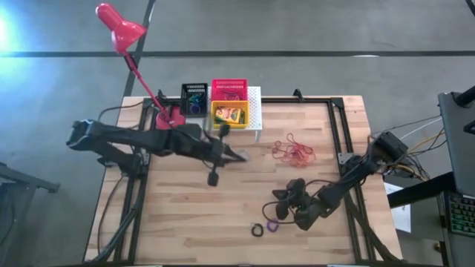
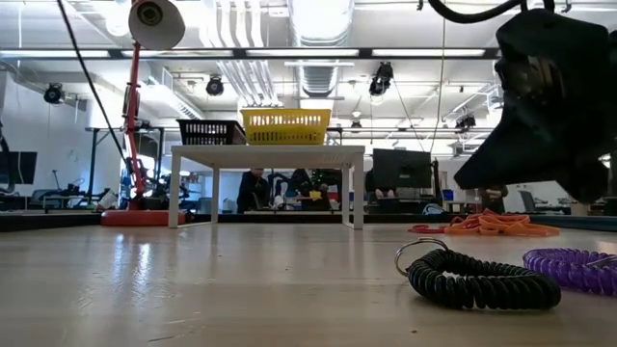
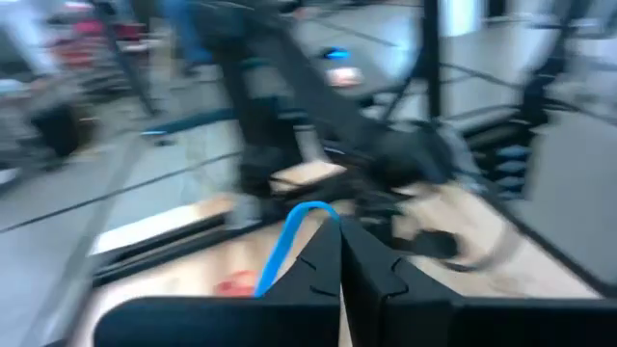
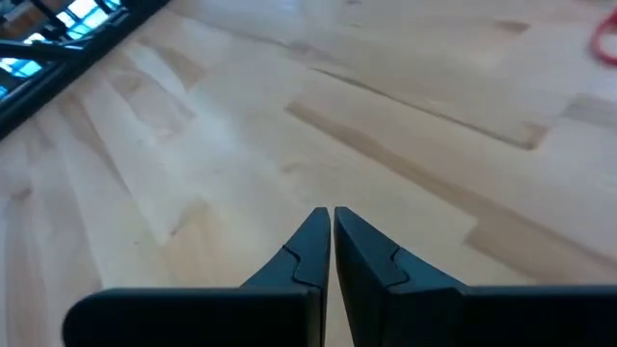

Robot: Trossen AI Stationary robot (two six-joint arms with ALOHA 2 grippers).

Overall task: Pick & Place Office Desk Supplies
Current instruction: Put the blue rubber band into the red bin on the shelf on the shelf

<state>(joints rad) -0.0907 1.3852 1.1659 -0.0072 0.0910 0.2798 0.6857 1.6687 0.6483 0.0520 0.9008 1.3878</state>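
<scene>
Left gripper [image 1: 241,156] clenched on a blue ring [image 3: 289,241] at frame centre, right gripper [image 4: 331,226] clenched, empty, lower right – pale wood table [image 1: 185,215], rubber bands [image 1: 294,152] right of centre, black ring [image 1: 257,231] at bottom, baskets [image 1: 229,113] on white stand [image 1: 255,111] at top, workshop behind.
</scene>
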